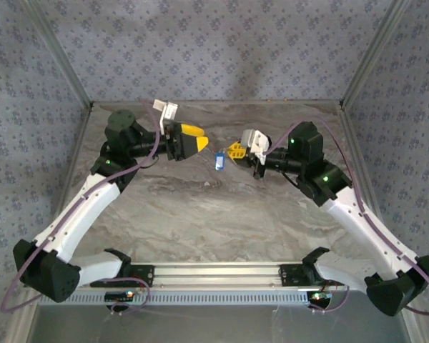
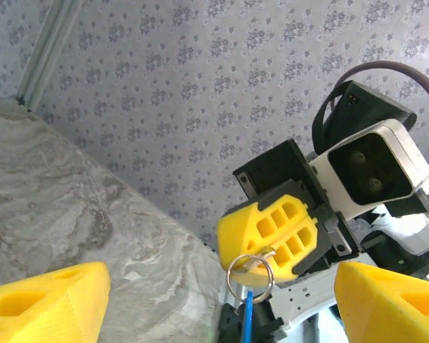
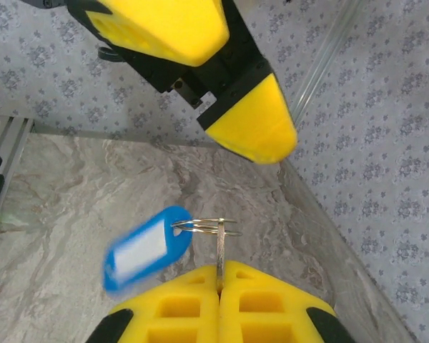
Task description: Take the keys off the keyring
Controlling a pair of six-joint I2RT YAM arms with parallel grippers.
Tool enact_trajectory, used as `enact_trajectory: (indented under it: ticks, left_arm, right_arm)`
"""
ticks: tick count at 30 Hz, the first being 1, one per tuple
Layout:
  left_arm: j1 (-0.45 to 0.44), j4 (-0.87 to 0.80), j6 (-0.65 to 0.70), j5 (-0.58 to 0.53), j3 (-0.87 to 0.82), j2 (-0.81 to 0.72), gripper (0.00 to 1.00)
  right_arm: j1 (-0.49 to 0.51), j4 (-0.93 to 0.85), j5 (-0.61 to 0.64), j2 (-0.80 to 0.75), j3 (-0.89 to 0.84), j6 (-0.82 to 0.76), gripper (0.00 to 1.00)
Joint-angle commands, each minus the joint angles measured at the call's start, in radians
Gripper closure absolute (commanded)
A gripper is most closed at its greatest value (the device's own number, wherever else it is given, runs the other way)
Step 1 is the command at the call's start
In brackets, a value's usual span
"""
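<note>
right end effector (image 3: 219, 275): clenched, seemingly on thin silver wire keyring (image 3: 206, 226) | bright-blue key tag (image 3: 146, 249): dangling below ring | left end effector (image 1: 201, 138): released, jaws wide, just beside ring, facing it

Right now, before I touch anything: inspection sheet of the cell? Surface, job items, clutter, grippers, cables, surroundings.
Surface: grey marbled tabletop, no spill seen.
Job's things: metal ring with blue tag, hanging from the right gripper; single keys not distinguishable.
Clutter: nothing seen.
Grippers: right gripper shut on a thin metal piece joined to the ring; left gripper open, facing it, not touching the ring.
Cables: purple cable arches over the right wrist; no snag seen.
Surroundings: patterned wall panels, metal frame posts.
</note>
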Motion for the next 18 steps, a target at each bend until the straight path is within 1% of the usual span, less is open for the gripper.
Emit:
enact_trajectory:
  ticks: [1,4,6,11,18]
  left_arm:
    - [0.013,0.102,-0.096,0.097,0.055,0.036,0.19]
    - [0.013,0.174,-0.175,0.134,0.073,0.076,0.23]
    - [0.01,0.198,-0.209,0.147,0.076,0.09,0.24]
    - [-0.009,0.235,-0.25,0.172,0.084,0.109,0.22]
    - [-0.053,0.247,-0.279,0.206,0.116,0.142,0.2]
  right_arm:
    - [-0.053,0.06,-0.159,0.045,0.033,0.065,1.0]
    - [-0.074,0.055,-0.217,0.086,0.084,0.067,1.0]
    - [-0.075,0.05,-0.251,0.102,0.101,0.063,1.0]
    - [-0.073,0.054,-0.305,0.127,0.127,0.067,1.0]
    - [-0.069,0.045,-0.342,0.152,0.157,0.064,1.0]
